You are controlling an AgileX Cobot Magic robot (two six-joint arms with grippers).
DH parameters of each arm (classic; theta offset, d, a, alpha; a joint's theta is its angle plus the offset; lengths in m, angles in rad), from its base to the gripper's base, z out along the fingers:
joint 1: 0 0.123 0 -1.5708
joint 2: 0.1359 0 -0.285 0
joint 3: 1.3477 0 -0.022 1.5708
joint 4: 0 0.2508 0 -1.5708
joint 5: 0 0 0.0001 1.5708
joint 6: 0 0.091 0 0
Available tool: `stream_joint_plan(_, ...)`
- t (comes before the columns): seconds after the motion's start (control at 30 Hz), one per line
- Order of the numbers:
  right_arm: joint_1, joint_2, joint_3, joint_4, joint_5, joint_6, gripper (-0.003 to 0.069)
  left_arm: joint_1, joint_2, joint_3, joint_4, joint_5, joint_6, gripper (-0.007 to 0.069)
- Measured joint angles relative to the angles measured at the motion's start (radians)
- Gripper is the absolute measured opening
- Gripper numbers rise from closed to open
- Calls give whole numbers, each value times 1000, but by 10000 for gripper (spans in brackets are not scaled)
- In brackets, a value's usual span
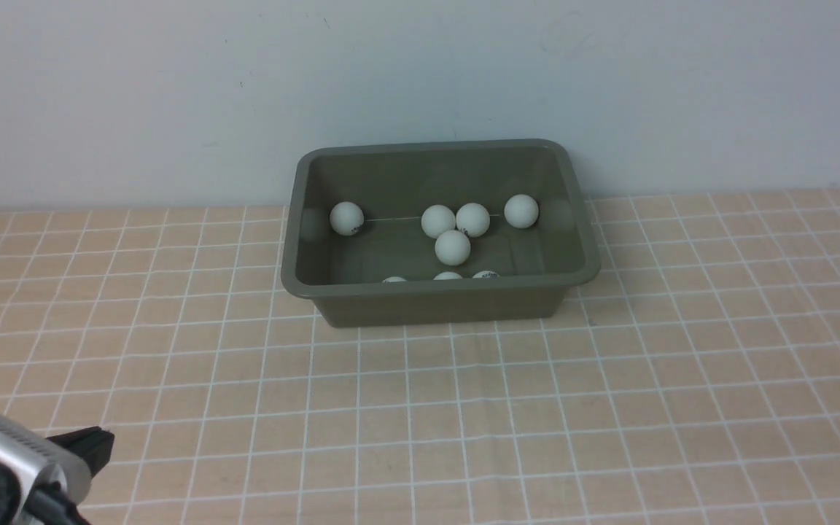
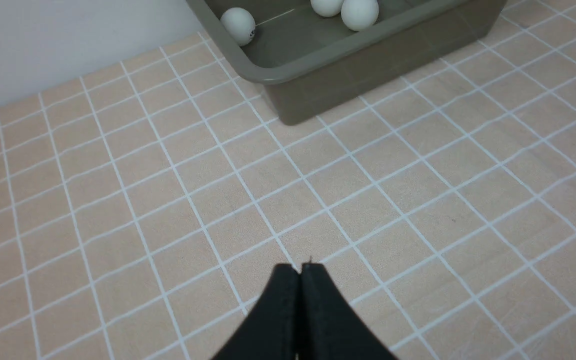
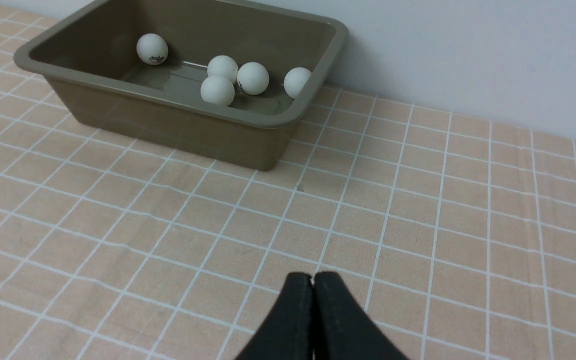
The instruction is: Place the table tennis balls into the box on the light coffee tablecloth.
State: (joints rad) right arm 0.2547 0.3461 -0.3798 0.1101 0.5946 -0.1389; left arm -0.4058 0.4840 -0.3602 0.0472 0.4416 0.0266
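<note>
Left gripper (image 2: 300,270): its two black fingers are pressed together tip to tip, with nothing between them. It hangs over bare cloth, well short of the box.
Left arm (image 1: 4,467): only a silver and black part shows at the lower left corner of the front view, high over the cloth.
Right gripper (image 3: 313,280): its black fingers are likewise closed against each other and hold nothing. It sits above bare cloth, apart from the box. It is out of the front view.
Tablecloth (image 1: 609,408): peach-beige with a grid of thin white lines, lying flat across the whole table up to the wall. No ball lies on the parts of it in view.
Box (image 1: 296,281): an olive-grey tub with rounded corners and a flared rim, standing upright on the cloth at the far middle, close to the wall.
Balls (image 1: 453,247): all those in view lie inside the box, on its floor. One rests alone near the left wall, showing a dark print. Three sit clustered near the middle, touching or nearly so. One more lies near the right wall. Three others peek just above the near rim, mostly hidden by it, which makes eight counted in the front view.
Wall (image 1: 420,73): plain pale grey, right behind the box.
</note>
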Motion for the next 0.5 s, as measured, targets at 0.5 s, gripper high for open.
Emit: stream_joint_plan(0.5, 0, 0, 7, -23, 67, 3, -18, 0, -36, 1, 0, -14, -6, -69)
